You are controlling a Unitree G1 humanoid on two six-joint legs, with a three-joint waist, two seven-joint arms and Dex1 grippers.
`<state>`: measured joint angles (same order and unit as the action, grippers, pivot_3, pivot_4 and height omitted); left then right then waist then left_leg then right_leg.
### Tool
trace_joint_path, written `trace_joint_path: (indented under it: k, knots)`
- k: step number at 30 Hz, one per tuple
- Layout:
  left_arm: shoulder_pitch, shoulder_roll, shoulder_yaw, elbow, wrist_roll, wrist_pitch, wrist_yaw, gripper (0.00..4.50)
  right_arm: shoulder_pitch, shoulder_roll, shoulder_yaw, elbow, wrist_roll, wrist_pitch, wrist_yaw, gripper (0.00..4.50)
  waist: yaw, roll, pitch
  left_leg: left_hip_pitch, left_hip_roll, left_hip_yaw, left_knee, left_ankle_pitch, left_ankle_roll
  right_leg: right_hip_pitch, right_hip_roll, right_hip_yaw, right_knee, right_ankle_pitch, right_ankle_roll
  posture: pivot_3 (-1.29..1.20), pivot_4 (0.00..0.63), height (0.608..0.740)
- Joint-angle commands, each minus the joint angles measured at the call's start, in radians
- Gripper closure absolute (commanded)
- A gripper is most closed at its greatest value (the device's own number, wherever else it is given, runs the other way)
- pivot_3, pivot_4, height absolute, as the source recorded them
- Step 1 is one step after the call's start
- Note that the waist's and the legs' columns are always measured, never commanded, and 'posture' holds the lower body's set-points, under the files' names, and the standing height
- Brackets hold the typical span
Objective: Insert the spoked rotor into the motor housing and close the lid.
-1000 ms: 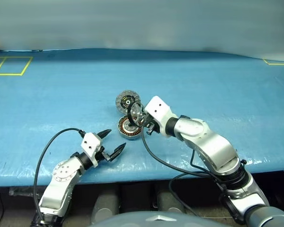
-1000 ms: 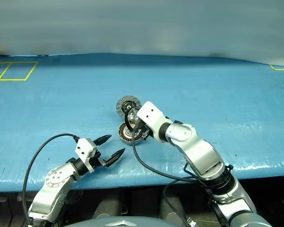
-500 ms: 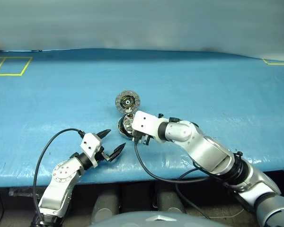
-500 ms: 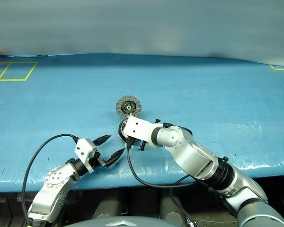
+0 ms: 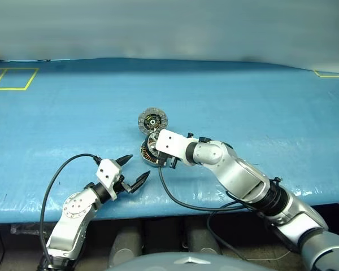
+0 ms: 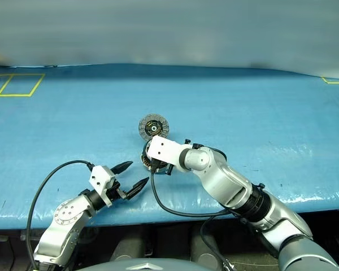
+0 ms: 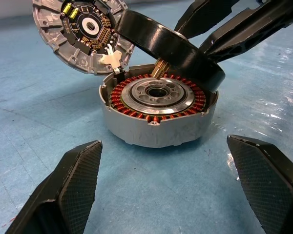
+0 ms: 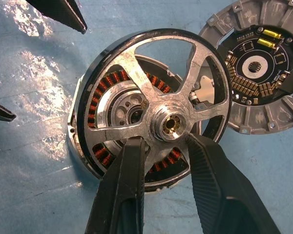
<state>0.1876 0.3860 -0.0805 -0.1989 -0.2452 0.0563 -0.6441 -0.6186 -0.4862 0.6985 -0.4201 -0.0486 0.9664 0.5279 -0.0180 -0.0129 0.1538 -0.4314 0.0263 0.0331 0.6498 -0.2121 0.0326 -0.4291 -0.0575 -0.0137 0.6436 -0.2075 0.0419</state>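
Note:
My right gripper (image 8: 166, 142) is shut on the hub of the spoked rotor (image 8: 133, 74), a black ring with silver spokes. The rotor (image 7: 171, 46) hangs tilted just above the motor housing (image 7: 156, 130), with its brass shaft tip near the housing's central hole. The grey housing (image 5: 147, 153) stands on the blue table, its copper windings showing. Beside its far edge lies the lid (image 5: 152, 120), round and grey, with a dark circuit-board centre facing up. My left gripper (image 5: 140, 165) stands open close to the housing, pointing at it, with nothing between its fingers (image 7: 75, 178).
The blue table cover (image 5: 260, 107) stretches wide on all sides. Yellow tape marks lie at the far left (image 5: 14, 79) and far right (image 5: 330, 74). Black cables (image 5: 175, 197) loop from both wrists over the table's near edge.
My right wrist has rolled and sunk a little, bringing the rotor from beside the housing to over it. The right forearm has swung lower. The left arm has kept still.

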Motion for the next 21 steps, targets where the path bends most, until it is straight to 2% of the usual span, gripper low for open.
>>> trace_joint_path:
  k: [1, 15, 21]
  knots:
    - [0.004, -0.005, 0.006, -0.025, -0.009, -0.011, 0.000, 0.00, -0.022, 0.008, -0.013, -0.007, -0.021, -0.029, 0.017, 3.34, 0.000, 0.000, 0.000, 0.000, 0.000, 0.000, 0.000, 0.000, 0.000, 0.000, 0.000, 0.000, 0.000, 0.000, 0.000, 0.00, 0.150, 0.740]
    - [0.008, -0.010, 0.005, -0.019, -0.007, -0.013, 0.002, 0.00, -0.034, -0.024, 0.043, 0.001, -0.088, -0.059, 0.125, 3.34, 0.001, 0.000, 0.000, 0.000, 0.000, 0.000, 0.000, 0.000, 0.000, 0.000, 0.000, 0.000, 0.000, 0.000, 0.000, 0.00, 0.150, 0.740]
    - [0.009, -0.012, 0.003, -0.016, -0.005, -0.015, 0.000, 0.00, -0.035, -0.013, 0.026, 0.004, -0.112, -0.054, 0.131, 3.34, 0.004, 0.000, 0.000, 0.000, 0.000, 0.000, 0.000, 0.000, 0.000, 0.000, 0.000, 0.000, 0.000, 0.000, 0.000, 0.00, 0.150, 0.740]
